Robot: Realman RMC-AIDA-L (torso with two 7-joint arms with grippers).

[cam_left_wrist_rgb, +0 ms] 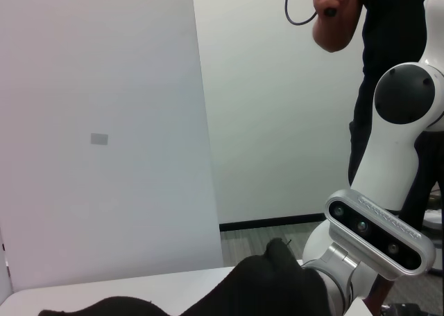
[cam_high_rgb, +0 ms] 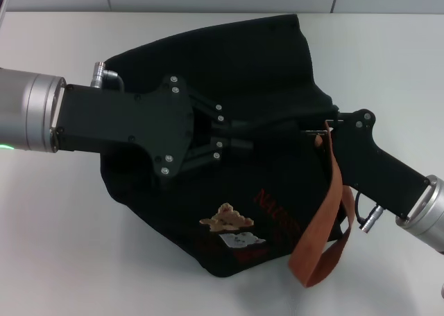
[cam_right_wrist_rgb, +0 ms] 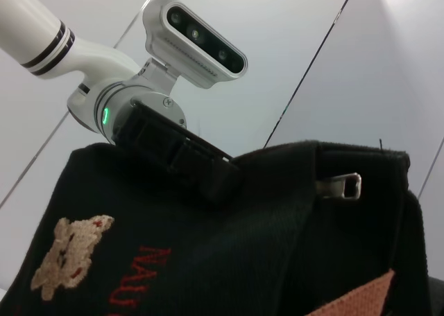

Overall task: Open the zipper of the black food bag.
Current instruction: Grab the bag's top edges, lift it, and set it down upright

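The black food bag (cam_high_rgb: pixel 236 59) lies on the white table, its tan bear patch (cam_high_rgb: pixel 226 219) and dark red lettering facing me. My left gripper (cam_high_rgb: pixel 243 134) reaches in from the left and is shut on a fold of fabric at the bag's middle ridge. The zipper's silver pull tab (cam_high_rgb: pixel 316 131) sticks out at the bag's right end, and my right gripper (cam_high_rgb: pixel 331 125) sits right against it. The right wrist view shows the pull tab (cam_right_wrist_rgb: pixel 343 186) lying flat on the black fabric, with the left gripper (cam_right_wrist_rgb: pixel 201 174) pinching the ridge behind it. The zip's teeth are not distinguishable.
An orange-brown webbing strap (cam_high_rgb: pixel 326 219) loops down over the bag's right front corner. Bare white table (cam_high_rgb: pixel 62 233) surrounds the bag. In the left wrist view a person (cam_left_wrist_rgb: pixel 388 32) stands behind the right arm (cam_left_wrist_rgb: pixel 399 143).
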